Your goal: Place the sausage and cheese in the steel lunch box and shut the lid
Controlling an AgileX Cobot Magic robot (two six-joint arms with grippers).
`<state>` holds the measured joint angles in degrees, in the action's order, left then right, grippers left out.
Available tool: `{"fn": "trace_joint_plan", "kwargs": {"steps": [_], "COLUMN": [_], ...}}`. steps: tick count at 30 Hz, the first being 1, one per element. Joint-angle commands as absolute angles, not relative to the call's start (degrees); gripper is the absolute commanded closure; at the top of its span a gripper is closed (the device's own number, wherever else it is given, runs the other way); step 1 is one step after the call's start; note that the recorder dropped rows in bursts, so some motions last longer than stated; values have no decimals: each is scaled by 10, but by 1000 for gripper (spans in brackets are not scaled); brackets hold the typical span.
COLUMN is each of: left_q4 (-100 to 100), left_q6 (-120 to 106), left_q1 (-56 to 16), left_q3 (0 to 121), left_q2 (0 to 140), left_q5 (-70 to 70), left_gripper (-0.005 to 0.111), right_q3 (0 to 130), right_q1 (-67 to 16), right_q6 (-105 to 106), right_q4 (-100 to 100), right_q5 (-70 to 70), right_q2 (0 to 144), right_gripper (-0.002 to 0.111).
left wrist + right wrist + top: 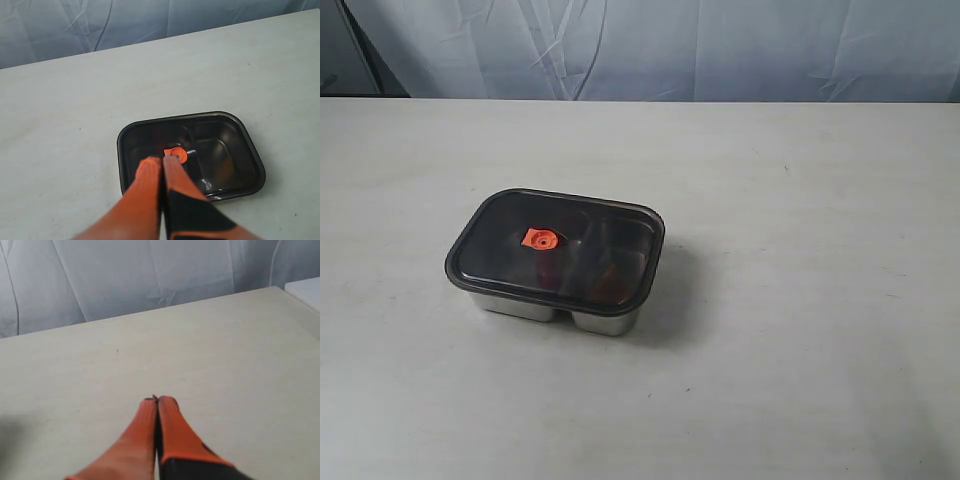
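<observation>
The steel lunch box (pixel 552 309) stands on the table with the dark smoky lid (pixel 582 222) lying on top of it, its orange valve (pixel 539 238) at the centre. Through the lid a red shape, the sausage (pixel 549 269), shows dimly in one compartment, and an orange shape, the cheese (pixel 606 276), in the other. In the left wrist view my left gripper (pixel 163 159) is shut and empty, its tips over the lid (pixel 220 131) next to the valve (pixel 178 153). My right gripper (pixel 157 400) is shut and empty over bare table. Neither gripper shows in the exterior view.
A pale table (pixel 800 300) spreads around the box on all sides. A wrinkled light curtain (pixel 650 45) hangs behind its far edge. A white object's corner (pixel 305 290) shows beyond the table's edge in the right wrist view.
</observation>
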<state>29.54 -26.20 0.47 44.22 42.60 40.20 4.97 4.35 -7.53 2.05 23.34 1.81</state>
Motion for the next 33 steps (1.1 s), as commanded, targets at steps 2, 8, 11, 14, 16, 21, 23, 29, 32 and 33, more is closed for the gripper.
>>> {"fn": "trace_joint_plan", "kwargs": {"steps": [2,8,11,14,16,21,23,29,32,33], "left_q4": [292,292,292,292,292,292,292,295,248,226], "left_q6": [-261,-261,-261,-261,-261,-261,-261,-261,-259,-241], "left_q1": [5,5,5,5,5,5,5,5,5,5], "left_q3": [440,440,440,440,440,440,440,438,398,378], "left_q2": [421,421,421,421,421,421,421,420,392,363], "left_q5": [403,403,403,403,403,403,403,403,334,310], "left_gripper": [107,107,107,107,107,107,107,107,107,107], "right_q3": [16,0,0,0,0,0,0,0,0,0], "right_q1": [46,46,46,46,46,46,46,46,46,46], "right_q6": [-72,-75,-75,-75,-75,-75,-75,-75,-75,-75], "right_q4": [33,34,34,34,34,34,34,34,34,34], "right_q5": [205,201,201,200,200,200,200,201,201,201], "right_q2": [15,5,0,0,0,0,0,0,0,0], "right_gripper": [109,109,109,109,109,109,109,109,109,109]}}
